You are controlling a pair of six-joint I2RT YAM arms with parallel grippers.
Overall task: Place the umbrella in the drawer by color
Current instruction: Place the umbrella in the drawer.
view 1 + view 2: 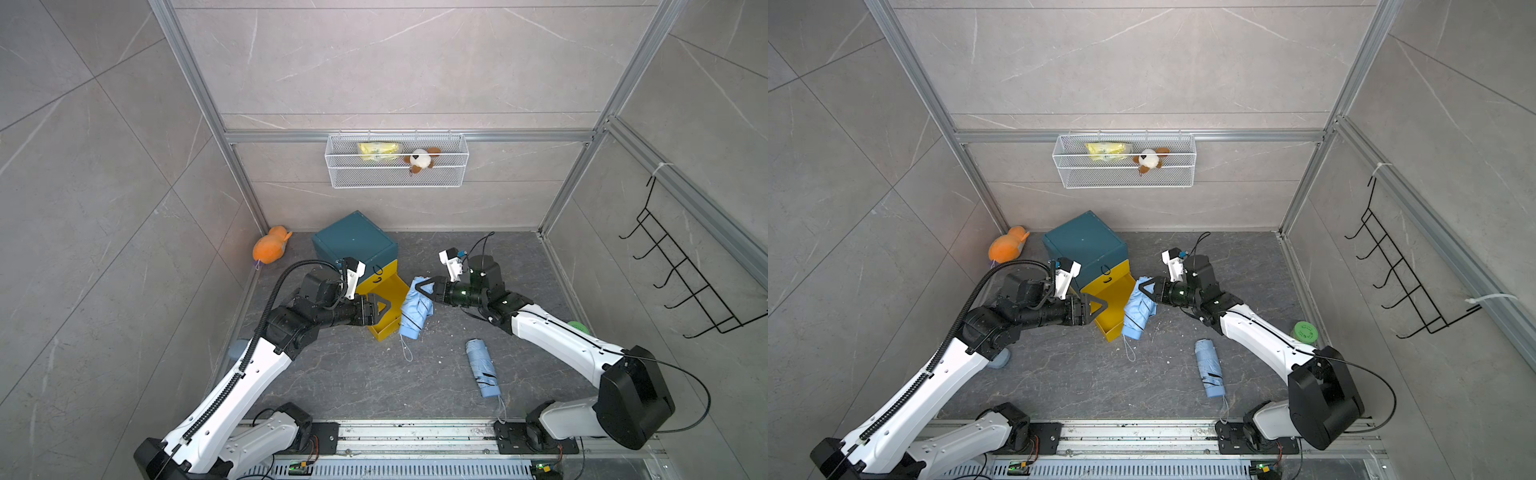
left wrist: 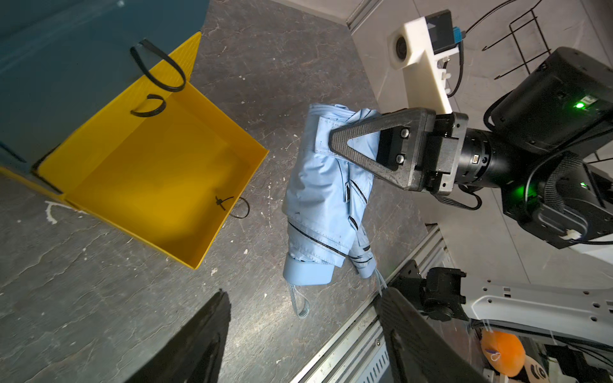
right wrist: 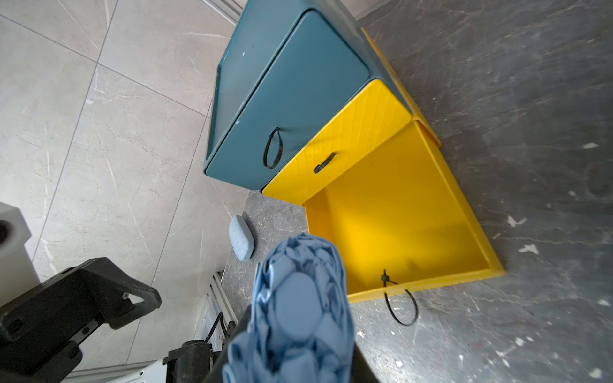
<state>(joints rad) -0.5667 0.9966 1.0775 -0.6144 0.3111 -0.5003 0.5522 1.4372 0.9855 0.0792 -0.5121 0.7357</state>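
Umbrella (image 1: pixel 415 311) between fingers (image 2: pixel 398 117) of outstretched right arm (image 1: pixel 552 332), just beside yellow drawer (image 1: pixel 383 331).

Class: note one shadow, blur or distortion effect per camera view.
Both top views: wide lens splays the frame posts outward; left wrist view: shadow pools inside the yellow drawer; right wrist view: the held umbrella looms close, slightly soft.

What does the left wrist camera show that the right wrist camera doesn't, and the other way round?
Only the left wrist camera: the blue umbrella's full length with its strap, the right arm's jaws clamped on it, and an orange toy. Only the right wrist camera: the umbrella's round cap end-on and a grey-blue pebble-shaped thing on the floor. Both: the umbrella, the closed teal drawer and the open, empty yellow drawer.
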